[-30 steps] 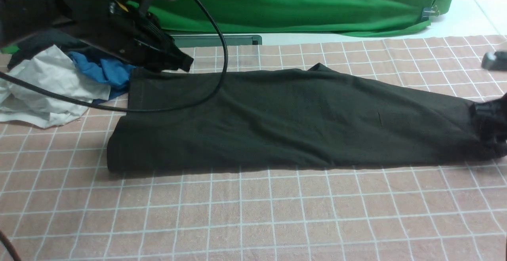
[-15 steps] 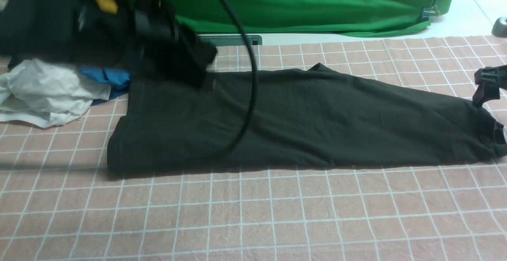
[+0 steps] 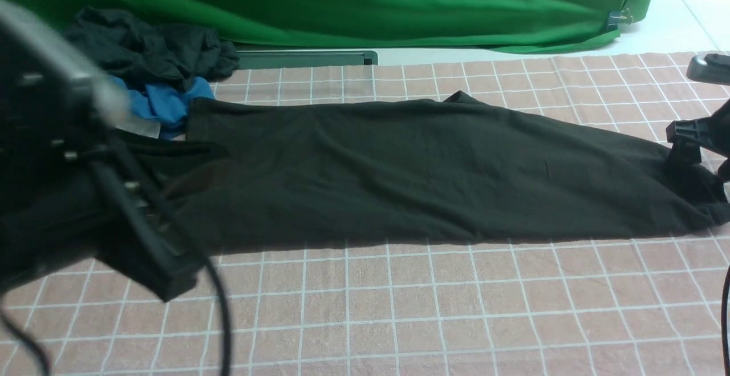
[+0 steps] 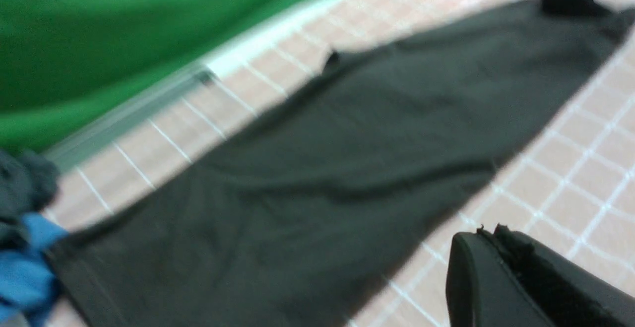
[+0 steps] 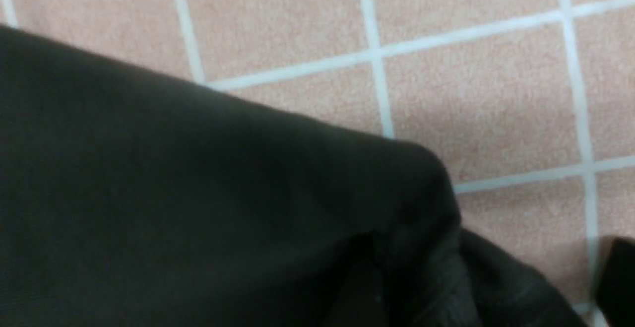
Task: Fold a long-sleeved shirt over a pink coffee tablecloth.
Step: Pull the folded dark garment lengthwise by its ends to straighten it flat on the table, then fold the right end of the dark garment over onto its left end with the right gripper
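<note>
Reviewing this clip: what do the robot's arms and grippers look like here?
The left arm is black and blurred, with a pale grey patch on top and a black cable running from it. The left gripper has ridged black fingers. The right gripper is black and angular.

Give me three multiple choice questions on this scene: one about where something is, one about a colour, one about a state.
1. Where is the clothes pile?
A) far left, by the long-sleeved shirt's left end
B) far right
C) on the shirt's middle

2. What colour is the backdrop cloth?
A) yellow
B) green
C) grey

3. How is the shirt?
A) hanging in the air
B) crumpled into a ball
C) folded into a long strip, lying on the pink coffee tablecloth

Answers:
1. A, the pile sits at the far left corner.
2. B, green fills the back.
3. C, the strip stretches across the grid.
</note>
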Controlling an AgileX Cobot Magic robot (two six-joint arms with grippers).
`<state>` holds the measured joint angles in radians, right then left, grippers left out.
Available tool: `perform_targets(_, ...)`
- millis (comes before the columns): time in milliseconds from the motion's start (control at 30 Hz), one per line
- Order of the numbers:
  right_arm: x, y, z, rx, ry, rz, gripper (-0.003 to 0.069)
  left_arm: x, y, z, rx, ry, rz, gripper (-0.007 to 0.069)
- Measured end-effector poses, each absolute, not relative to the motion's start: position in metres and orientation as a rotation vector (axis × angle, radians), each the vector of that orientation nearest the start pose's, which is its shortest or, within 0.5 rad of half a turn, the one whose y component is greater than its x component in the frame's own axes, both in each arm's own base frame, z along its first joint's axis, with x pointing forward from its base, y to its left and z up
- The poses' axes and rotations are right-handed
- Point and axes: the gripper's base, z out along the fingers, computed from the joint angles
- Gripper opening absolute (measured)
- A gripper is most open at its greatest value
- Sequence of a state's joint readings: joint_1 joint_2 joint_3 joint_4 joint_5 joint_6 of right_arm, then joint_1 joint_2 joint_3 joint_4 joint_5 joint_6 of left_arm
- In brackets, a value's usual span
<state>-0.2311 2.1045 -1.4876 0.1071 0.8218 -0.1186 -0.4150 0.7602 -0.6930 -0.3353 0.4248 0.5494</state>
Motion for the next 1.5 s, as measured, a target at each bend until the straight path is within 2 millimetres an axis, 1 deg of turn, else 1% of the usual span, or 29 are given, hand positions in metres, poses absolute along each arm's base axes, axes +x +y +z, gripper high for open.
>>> perform_targets(100,0.414,-0.09,0.149,0.243,2.908,0.076,0.0474,0.13,-0.07,0.347,0.691,1.763,-0.242,0.0017)
perform_targets(167,0.413,-0.088,0.149,0.23,2.924,0.087,0.0368,0.129,-0.069,0.348,0.691,1.756,-0.237,0.0017)
perform_targets(233,0.412,-0.088,0.149,0.206,2.934,0.093,0.0295,0.129,-0.069,0.348,0.694,1.755,-0.232,0.0017)
perform_targets(267,0.411,-0.087,0.15,0.185,2.941,0.1,0.0227,0.129,-0.069,0.347,0.699,1.755,-0.225,0.0017)
perform_targets(300,0.411,-0.087,0.15,0.176,2.944,0.101,0.0204,0.129,-0.069,0.347,0.701,1.756,-0.223,0.0017)
perform_targets(333,0.41,-0.087,0.154,0.154,2.943,0.097,0.0129,0.129,-0.069,0.347,0.706,1.755,-0.215,0.0017)
perform_targets(367,0.409,-0.087,0.157,0.142,2.946,0.087,0.0099,0.129,-0.068,0.347,0.711,1.753,-0.207,0.0017)
perform_targets(433,0.407,-0.088,0.167,0.116,2.935,0.062,0.0094,0.13,-0.068,0.347,0.718,1.751,-0.195,0.0017)
perform_targets(600,0.397,-0.095,0.211,0.105,2.844,0.004,0.0094,0.129,-0.068,0.346,0.727,1.761,-0.195,0.0017)
perform_targets(733,0.391,-0.098,0.232,0.107,2.797,-0.025,0.0094,0.129,-0.068,0.346,0.728,1.763,-0.195,0.0017)
perform_targets(833,0.39,-0.096,0.236,0.104,2.791,-0.022,0.0094,0.129,-0.068,0.346,0.728,1.763,-0.195,0.0017)
perform_targets(1500,0.388,-0.095,0.235,0.132,2.807,-0.005,0.0094,0.129,-0.068,0.342,0.732,1.774,-0.196,0.0017)
